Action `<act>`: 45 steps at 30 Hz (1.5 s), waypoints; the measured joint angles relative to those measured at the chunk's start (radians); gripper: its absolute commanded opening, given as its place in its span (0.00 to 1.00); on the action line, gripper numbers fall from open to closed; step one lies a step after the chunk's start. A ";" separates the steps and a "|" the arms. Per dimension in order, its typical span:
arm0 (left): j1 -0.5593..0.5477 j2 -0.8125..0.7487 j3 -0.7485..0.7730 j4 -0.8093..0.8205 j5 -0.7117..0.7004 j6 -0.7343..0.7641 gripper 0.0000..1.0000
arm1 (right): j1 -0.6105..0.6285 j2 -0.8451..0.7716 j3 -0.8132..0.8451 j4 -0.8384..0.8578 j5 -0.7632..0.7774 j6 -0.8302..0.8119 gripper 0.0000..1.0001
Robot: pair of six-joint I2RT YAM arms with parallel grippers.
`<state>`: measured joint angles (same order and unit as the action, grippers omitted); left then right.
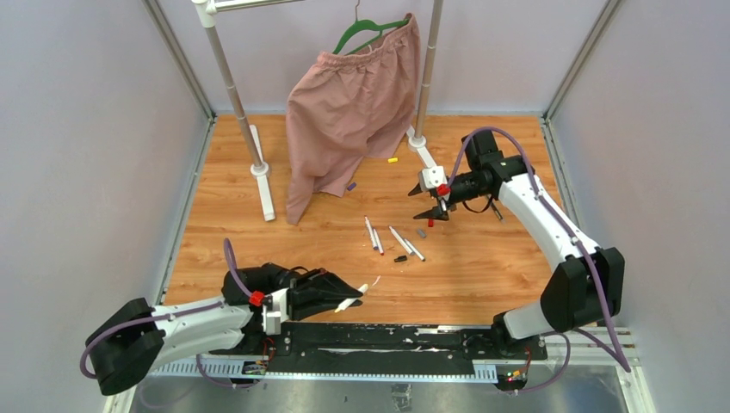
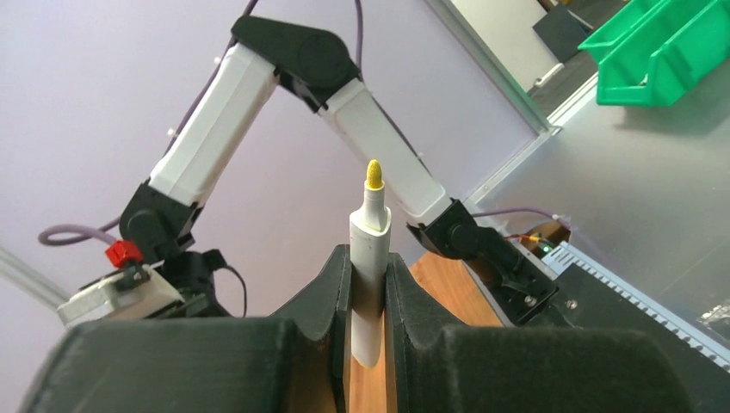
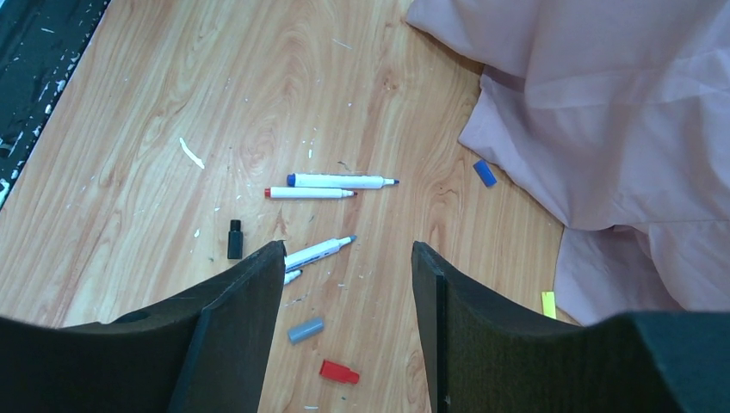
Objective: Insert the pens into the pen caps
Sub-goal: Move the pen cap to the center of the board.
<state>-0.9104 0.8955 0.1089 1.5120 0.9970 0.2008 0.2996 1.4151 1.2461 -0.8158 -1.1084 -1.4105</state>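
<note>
looking past the pens first: you have pink shorts (image 1: 353,112) on a green hanger (image 1: 370,30) hung from the rack (image 1: 231,82). their hem is draped onto the table (image 1: 482,275), just beside the purple cap (image 1: 351,186). the yellow cap (image 1: 392,159) lies near a rack foot, close to the cloth edge.

your left tool (image 1: 344,297) is clenched on a white pen with a yellow tip (image 2: 370,249), high over the near table edge, tip aimed toward the right arm. your right tool (image 3: 346,254) is released, jaws apart, hovering over the red cap (image 3: 339,372) and grey cap (image 3: 306,329).

four loose pens (image 1: 401,240) lie mid-table in two pairs, with the black cap (image 3: 234,239) just beside the nearer pair. in the right wrist view one pen is partly hidden behind a finger.

open wood runs between the pens and the black rail (image 1: 413,340) at the near edge. walls and frame posts bound both flanks.
</note>
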 measured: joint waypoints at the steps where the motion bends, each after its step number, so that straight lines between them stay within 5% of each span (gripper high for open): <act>1: -0.002 -0.012 -0.003 0.000 0.006 -0.006 0.00 | 0.002 0.010 0.006 -0.002 0.002 -0.003 0.60; 45: -0.003 -0.071 -0.046 0.000 0.021 -0.024 0.00 | 0.100 0.256 0.261 -0.045 0.151 0.005 0.59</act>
<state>-0.9134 0.8246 0.0631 1.5120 1.0180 0.1764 0.4000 1.6714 1.5070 -0.8608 -0.9569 -1.4052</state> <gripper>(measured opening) 0.153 0.592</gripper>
